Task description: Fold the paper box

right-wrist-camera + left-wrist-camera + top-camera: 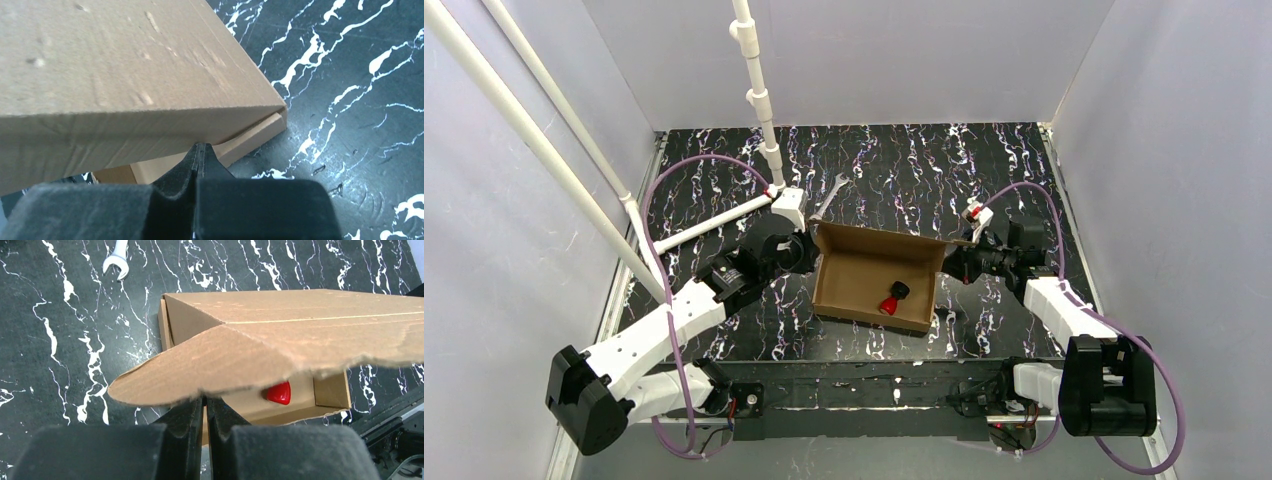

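The paper box (pixel 864 268) is brown cardboard and stands open mid-table, its lid raised at the far side. A small red and black object (pixel 892 298) lies inside it. My left gripper (pixel 808 250) is shut at the box's far left corner. In the left wrist view its tips (pixel 206 400) meet the underside of the lid's rounded side flap (pixel 200 367), with the red object (pixel 279 392) beyond. My right gripper (pixel 950 262) is shut at the box's right side. Its tips (pixel 201 146) touch just under the lid's edge (pixel 150 120). Nothing shows between either pair of fingers.
A metal wrench (pixel 829 195) lies on the black marbled table (pixel 984 180) just behind the box, also seen in the left wrist view (pixel 116 260). White pipes (pixel 759 100) cross the left and far side. Grey walls close in three sides.
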`<action>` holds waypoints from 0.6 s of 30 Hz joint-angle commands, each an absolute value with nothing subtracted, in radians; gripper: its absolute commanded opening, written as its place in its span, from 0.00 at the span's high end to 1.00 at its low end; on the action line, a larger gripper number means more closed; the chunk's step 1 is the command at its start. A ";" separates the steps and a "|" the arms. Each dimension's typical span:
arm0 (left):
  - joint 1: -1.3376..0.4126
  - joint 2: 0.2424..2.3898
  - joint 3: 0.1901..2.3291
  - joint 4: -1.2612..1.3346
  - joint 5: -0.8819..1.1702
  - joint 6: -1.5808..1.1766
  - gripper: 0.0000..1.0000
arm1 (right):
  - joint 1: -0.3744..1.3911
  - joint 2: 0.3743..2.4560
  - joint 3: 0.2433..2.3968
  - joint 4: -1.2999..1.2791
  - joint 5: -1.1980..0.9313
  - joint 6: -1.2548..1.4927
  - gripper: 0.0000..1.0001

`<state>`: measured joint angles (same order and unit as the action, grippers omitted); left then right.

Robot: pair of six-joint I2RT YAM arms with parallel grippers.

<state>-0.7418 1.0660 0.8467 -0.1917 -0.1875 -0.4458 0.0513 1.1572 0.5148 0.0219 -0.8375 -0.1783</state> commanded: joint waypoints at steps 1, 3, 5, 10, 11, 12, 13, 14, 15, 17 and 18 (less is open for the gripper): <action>-0.746 1.026 0.826 -0.231 -0.145 -0.451 1.00 | 0.039 1.147 0.547 -0.031 -0.822 -0.247 0.99; -0.747 1.016 0.823 -0.240 -0.140 -0.455 1.00 | 0.033 1.150 0.547 -0.035 -0.816 -0.249 0.99; -0.746 1.006 0.826 -0.251 -0.137 -0.461 0.99 | 0.027 1.147 0.545 -0.036 -0.818 -0.250 0.99; -0.746 0.972 0.843 -0.282 -0.121 -0.468 0.87 | 0.014 1.141 0.540 -0.030 -0.822 -0.253 0.99; -0.746 0.965 0.848 -0.292 -0.115 -0.469 0.83 | 0.013 1.141 0.539 -0.029 -0.824 -0.253 0.99; -0.747 0.959 0.851 -0.299 -0.109 -0.469 0.82 | 0.012 1.141 0.539 -0.028 -0.825 -0.253 0.99; -0.746 0.950 0.855 -0.307 -0.097 -0.469 0.80 | 0.010 1.141 0.539 -0.028 -0.829 -0.253 0.99; -0.746 0.938 0.859 -0.321 -0.083 -0.470 0.77 | 0.009 1.141 0.538 -0.027 -0.831 -0.253 0.99; -0.746 0.923 0.864 -0.343 -0.068 -0.466 0.73 | 0.009 1.142 0.537 -0.026 -0.834 -0.253 0.99; -0.746 0.882 0.873 -0.393 -0.040 -0.452 0.68 | 0.009 1.140 0.536 -0.023 -0.840 -0.253 0.99; -0.747 0.850 0.885 -0.418 -0.005 -0.430 0.65 | 0.009 1.139 0.535 -0.022 -0.842 -0.253 0.99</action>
<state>-0.7418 0.9257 0.8333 -0.3382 -0.0715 -0.4679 0.0132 1.1576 0.5144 -0.0319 -0.8181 -0.2401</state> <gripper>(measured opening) 0.315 0.029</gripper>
